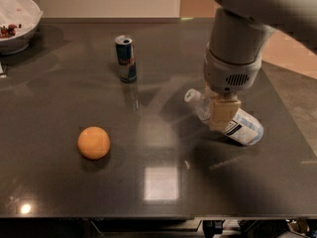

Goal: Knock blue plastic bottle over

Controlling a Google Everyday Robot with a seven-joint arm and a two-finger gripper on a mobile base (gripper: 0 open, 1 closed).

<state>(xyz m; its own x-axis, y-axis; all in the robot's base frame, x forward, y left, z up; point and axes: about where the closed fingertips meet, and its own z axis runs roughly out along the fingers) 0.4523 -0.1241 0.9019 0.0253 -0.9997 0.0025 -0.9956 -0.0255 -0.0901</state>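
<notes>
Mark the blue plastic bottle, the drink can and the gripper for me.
blue plastic bottle [244,129]: camera view, on its white-and-blue label.
drink can [126,59]: camera view, middle of its side.
gripper [224,120]: camera view, its lower end, right at the bottle's middle.

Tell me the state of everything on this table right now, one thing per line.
blue plastic bottle: lying on its side, cap on.
gripper: down at the bottle's middle, in front of it.
drink can: standing upright.
orange: whole, sitting apart from everything.
bowl: upright, some food inside.
</notes>
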